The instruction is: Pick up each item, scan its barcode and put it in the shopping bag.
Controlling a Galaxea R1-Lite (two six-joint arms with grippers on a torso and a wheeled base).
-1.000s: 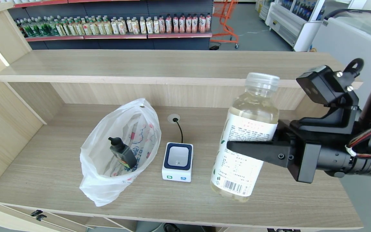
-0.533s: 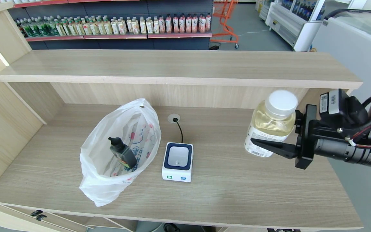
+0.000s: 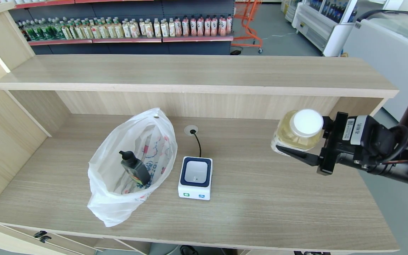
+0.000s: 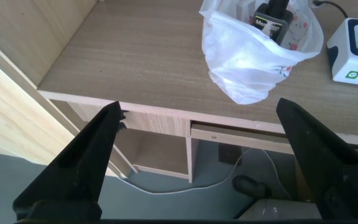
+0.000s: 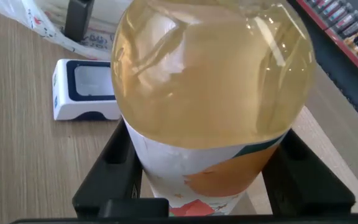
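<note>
The right claw (image 3: 293,142) was closed on the bottle (image 3: 301,129), gripping it around the labelled lower body; it held the bottle in the air above the right-hand part of the desk (image 3: 260,209), well apart from the scanner (image 3: 195,177); the bottle was tipped so that its white cap faced up toward the head camera, and it was filled with a pale yellow liquid; in the right wrist view the bottle (image 5: 210,93) sat between the two black fingers (image 5: 110,168) of the claw, with the scanner (image 5: 86,90) on the desk beyond it.

The shopping bag (image 3: 105,207), thin white plastic with a red and blue print, stood open on the left part of the desk, just beside the scanner; a dark pump bottle (image 3: 135,169) leaned inside it; the scanner was a small white box with a dark blue frame round its window, and a black cable (image 3: 197,143) ran from its back to a round hole in the desk.

The left claw (image 4: 199,111) was open and held nothing, its fingers (image 4: 73,168) spread wide; it hung off the front edge of the desk (image 4: 135,68), with the shopping bag (image 4: 247,74) near that edge beyond it.

Behind the desk a shelf (image 3: 126,39) carried rows of drink bottles.
</note>
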